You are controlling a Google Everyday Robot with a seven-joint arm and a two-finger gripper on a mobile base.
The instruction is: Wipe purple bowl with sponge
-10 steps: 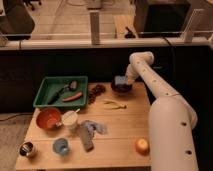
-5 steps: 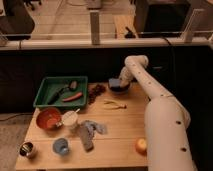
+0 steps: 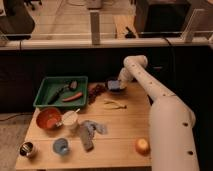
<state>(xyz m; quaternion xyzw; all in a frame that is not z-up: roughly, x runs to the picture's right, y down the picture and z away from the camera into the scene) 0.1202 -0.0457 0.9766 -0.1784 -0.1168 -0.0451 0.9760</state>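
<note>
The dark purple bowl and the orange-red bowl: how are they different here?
The dark purple bowl sits at the table's far edge, with the gripper right at it; the orange-red bowl sits near the left front, away from the arm. The purple one holds something blue; the orange one looks empty. Both are round, upright and similar in width.

The dark purple bowl (image 3: 114,86) sits upright at the table's far edge, the blue sponge (image 3: 115,85) inside, gripper (image 3: 120,82) over it.

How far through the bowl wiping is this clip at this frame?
Done: the gripper has reached the purple bowl at the table's far edge. In hand: a blue sponge sits in the bowl under the gripper, consistent with wiping. Left: finishing and withdrawing; cleanliness can't be judged.
</note>
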